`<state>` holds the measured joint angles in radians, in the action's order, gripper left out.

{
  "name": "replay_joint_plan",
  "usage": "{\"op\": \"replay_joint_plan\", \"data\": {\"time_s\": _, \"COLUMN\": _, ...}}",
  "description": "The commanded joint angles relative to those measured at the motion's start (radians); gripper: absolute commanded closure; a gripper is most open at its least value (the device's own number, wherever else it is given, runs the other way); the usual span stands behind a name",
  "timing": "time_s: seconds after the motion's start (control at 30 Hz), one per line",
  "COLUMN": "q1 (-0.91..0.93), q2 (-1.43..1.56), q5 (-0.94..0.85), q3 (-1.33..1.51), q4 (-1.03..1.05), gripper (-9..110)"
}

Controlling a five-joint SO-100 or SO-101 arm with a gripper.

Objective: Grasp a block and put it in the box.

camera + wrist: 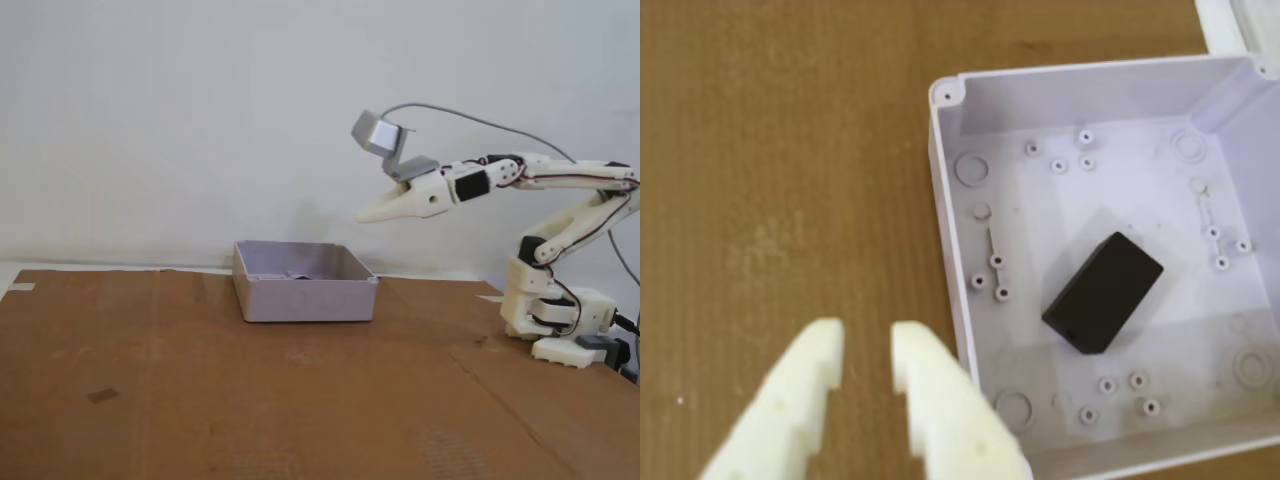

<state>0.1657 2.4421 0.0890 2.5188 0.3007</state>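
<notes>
A black rectangular block (1103,292) lies flat on the floor of the open white box (950,200), near its middle. In the fixed view the box (304,297) stands on the brown table and only a dark bit of the block shows above its rim. My gripper (868,352) is empty, its white fingers slightly apart, and it hangs outside the box's left wall in the wrist view. In the fixed view the gripper (366,214) is raised well above the box's right edge.
The table is covered with brown cardboard (250,400). The arm's white base (560,320) stands at the right edge of the fixed view. A white object (1240,20) shows at the top right corner of the wrist view.
</notes>
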Motion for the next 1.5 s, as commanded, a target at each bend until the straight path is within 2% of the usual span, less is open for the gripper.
{"op": "replay_joint_plan", "data": {"time_s": 0.0, "q1": -0.003, "q2": 0.161, "q5": 0.006, "q3": 0.034, "q4": -0.005, "gripper": 97}}
{"op": "replay_joint_plan", "data": {"time_s": 0.27, "q1": -0.040, "q2": 0.434, "q5": 0.006, "q3": 0.281, "q4": -0.005, "gripper": 97}}
{"op": "replay_joint_plan", "data": {"time_s": 0.63, "q1": -0.150, "q2": 0.609, "q5": 0.058, "q3": 0.480, "q4": -0.005, "gripper": 97}}
{"op": "replay_joint_plan", "data": {"time_s": 0.97, "q1": -0.170, "q2": 0.750, "q5": 0.092, "q3": 0.632, "q4": 0.000, "gripper": 97}}
{"op": "replay_joint_plan", "data": {"time_s": 1.47, "q1": -0.169, "q2": 0.888, "q5": 0.080, "q3": 0.630, "q4": 0.515, "gripper": 97}}
